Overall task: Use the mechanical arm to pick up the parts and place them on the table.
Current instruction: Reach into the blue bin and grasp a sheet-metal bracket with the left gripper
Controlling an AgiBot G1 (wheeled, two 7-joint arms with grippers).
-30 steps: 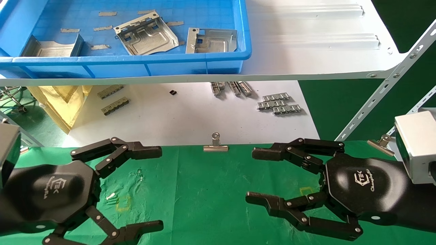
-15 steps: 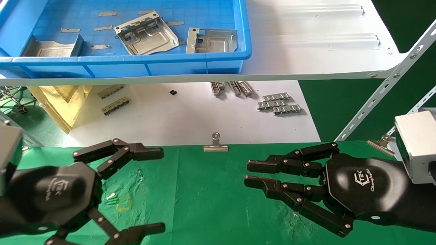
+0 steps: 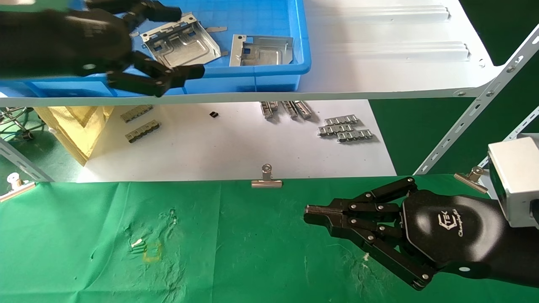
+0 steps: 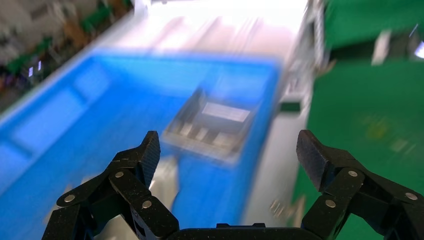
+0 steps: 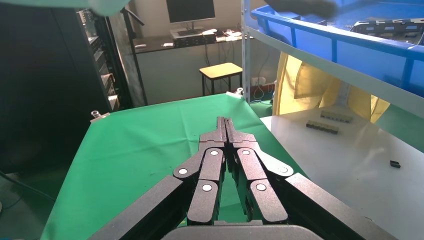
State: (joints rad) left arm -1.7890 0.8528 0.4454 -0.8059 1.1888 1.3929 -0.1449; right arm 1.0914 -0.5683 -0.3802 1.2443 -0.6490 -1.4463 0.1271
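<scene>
Left gripper (image 3: 168,46) jumped from the table (image 3: 236,252) up to 11 o'clock over the tray (image 3: 261,75), fingers wide. Right gripper (image 3: 309,213) at 4 o'clock has now pinched closed, holding nothing.

The left gripper (image 4: 227,152), fingers spread wide, hangs over a blue bin (image 4: 100,125) holding a blurred metal plate (image 4: 212,125); green cloth (image 4: 365,115) lies beside.

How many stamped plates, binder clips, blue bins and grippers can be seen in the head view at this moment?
stamped plates: 2 (the left arm may hide more)
binder clips: 3
blue bin: 1
Grippers: 2, left gripper open over the bin, right gripper shut above the green cloth
Total: 8
</scene>
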